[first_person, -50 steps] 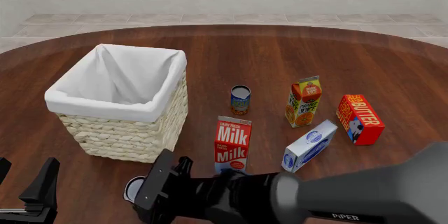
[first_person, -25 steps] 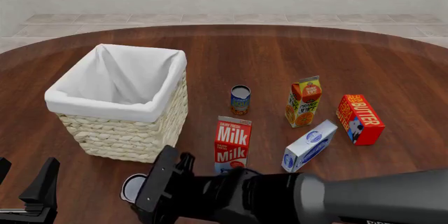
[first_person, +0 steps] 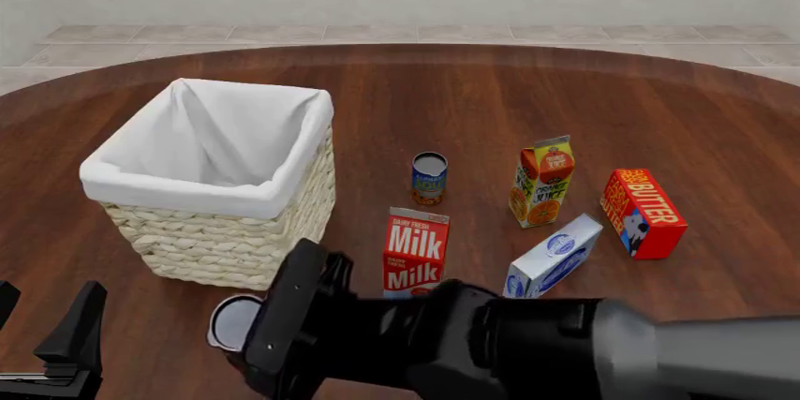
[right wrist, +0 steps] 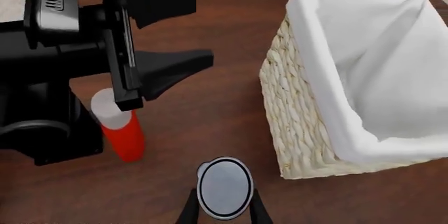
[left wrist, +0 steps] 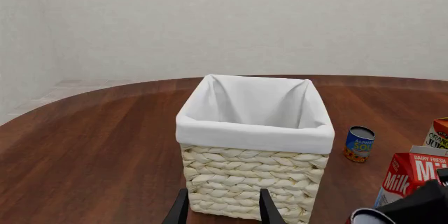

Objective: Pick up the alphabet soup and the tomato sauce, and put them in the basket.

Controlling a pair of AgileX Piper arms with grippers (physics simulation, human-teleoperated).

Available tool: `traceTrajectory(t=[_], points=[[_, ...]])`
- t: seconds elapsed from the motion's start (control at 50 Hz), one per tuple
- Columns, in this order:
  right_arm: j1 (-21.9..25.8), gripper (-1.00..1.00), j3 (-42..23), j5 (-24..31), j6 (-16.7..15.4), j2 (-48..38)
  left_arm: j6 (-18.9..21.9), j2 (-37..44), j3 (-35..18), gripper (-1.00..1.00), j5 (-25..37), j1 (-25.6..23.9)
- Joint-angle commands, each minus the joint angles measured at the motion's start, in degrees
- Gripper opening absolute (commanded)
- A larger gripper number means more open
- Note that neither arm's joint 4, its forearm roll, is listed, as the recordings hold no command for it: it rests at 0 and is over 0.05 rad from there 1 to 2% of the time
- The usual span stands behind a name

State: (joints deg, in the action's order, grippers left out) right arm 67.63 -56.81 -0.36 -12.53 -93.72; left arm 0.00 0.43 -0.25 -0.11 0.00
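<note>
My right gripper [first_person: 254, 333] is shut on a can [first_person: 232, 321], held just off the table in front of the basket's near corner. Mostly its pale silver top [right wrist: 225, 187] shows, between the two fingers. The alphabet soup [first_person: 429, 178], blue over orange, stands upright right of the basket and shows in the left wrist view too [left wrist: 359, 144]. The cream wicker basket [first_person: 269, 199] with its white liner stands at the left. My left gripper [first_person: 44, 323] hangs open and holds nothing at the near left edge, facing the basket [left wrist: 210, 129].
A red milk carton [first_person: 415, 257] lies just right of the held can. Farther right are a blue-white carton [first_person: 552, 259], an orange juice carton [first_person: 541, 181] and a red butter box [first_person: 642, 213]. A red cylinder with a white top [right wrist: 120, 132] stands beside the left arm.
The right gripper has lifted the can and carried it slightly toward the basket. The arm now fills more of the front view. The left arm has not moved.
</note>
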Motion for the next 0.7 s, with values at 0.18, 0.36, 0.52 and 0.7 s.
traceTrajectory(t=[0.18,0.36,0.52,0.7], points=[[-0.3,-1.0,-0.8,2.9,-0.9,4.4,0.0,0.0,0.0,1.0,0.0,0.0],[0.3,-1.0,-1.6,4.3,-1.9,6.4,0.0,0.0,0.0,1.0,0.0,0.0],[0.9,-1.0,-2.3,5.3,-2.0,7.1,0.0,0.0,0.0,1.0,0.0,0.0],[1.1,-1.0,-3.5,6.5,-2.7,8.0,0.0,0.0,0.0,1.0,0.0,0.0]])
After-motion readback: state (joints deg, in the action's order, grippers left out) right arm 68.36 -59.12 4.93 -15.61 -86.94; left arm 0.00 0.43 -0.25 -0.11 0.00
